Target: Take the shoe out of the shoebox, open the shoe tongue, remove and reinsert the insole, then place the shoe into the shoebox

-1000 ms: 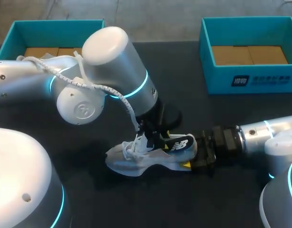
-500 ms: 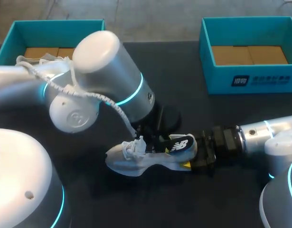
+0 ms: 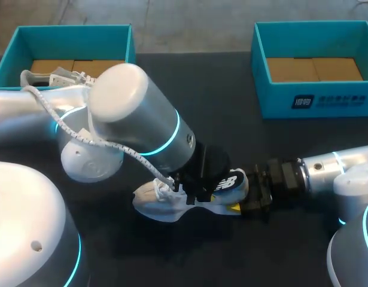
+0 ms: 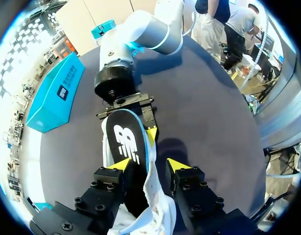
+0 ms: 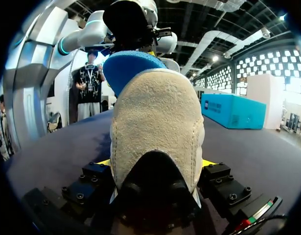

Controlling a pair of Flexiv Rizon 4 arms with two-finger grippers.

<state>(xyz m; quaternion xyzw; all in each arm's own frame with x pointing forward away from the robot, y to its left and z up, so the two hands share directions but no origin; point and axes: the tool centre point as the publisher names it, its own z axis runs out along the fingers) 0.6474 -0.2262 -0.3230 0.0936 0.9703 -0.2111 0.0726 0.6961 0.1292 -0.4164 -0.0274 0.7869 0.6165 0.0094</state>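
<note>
Fingers (image 5: 91, 178) of the right gripper (image 3: 251, 196) were clamped on the beige suede heel of the shoe (image 3: 163, 203). It lay on the dark table (image 3: 231, 119), its toe beige. Its black, blue-backed insole (image 4: 125, 139) stuck up from the heel. The left gripper (image 4: 149, 165) straddled the insole, though I couldn't tell whether it gripped. Of two teal shoeboxes, the left box (image 3: 70, 28) held a white shoe and the right box (image 3: 339, 101) showed only brown cardboard inside.
</note>
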